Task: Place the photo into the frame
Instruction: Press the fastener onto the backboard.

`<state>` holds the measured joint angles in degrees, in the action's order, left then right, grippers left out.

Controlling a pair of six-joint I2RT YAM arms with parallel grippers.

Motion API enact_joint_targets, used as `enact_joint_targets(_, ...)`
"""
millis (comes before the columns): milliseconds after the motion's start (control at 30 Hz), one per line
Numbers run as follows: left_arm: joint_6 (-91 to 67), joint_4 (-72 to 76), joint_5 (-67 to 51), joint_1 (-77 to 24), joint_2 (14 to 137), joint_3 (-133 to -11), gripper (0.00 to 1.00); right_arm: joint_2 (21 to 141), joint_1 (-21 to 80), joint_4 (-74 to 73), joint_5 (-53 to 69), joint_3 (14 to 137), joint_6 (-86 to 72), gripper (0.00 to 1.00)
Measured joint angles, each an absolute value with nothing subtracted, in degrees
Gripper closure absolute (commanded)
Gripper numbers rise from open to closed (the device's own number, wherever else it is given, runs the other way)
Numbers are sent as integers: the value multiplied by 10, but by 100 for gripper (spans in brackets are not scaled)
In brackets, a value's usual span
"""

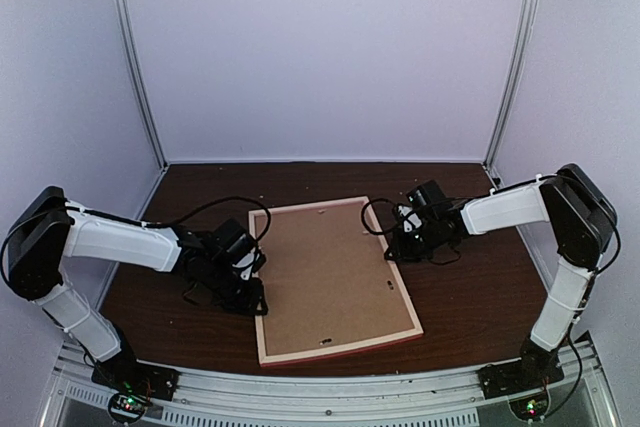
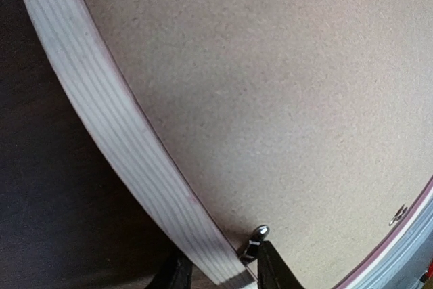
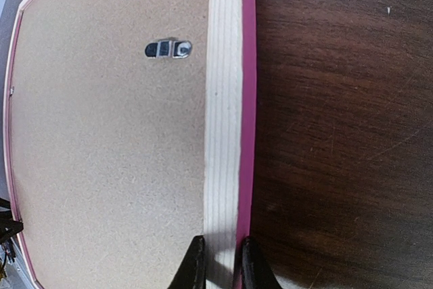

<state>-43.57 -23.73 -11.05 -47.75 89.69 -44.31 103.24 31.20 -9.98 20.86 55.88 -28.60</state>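
Seeing the frame (image 1: pixel 340 344) face-down mid-picture, backing (image 1: pixel 325 277) on, photo hidden — likely loaded — we find right jaws pinching its rail, left jaws' grip unclear.

The frame (image 3: pixel 223 133) is showing pale wood sides with fine straight grain, a bright pink strip running along its right edge. The backing board (image 3: pixel 108 153) is looking speckled tan, carrying a silver-and-black tab (image 3: pixel 169 49). The table (image 3: pixel 338 133) is showing dark brown, streaky wood grain. The walls (image 1: pixel 320 47) are glowing pale lilac.
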Motion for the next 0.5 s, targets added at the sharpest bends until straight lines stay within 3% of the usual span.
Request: enact_joint_targets(500, -430, -248, -96, -483, 897, -449, 71, 1033, 312, -99, 209, 559, -286, 86)
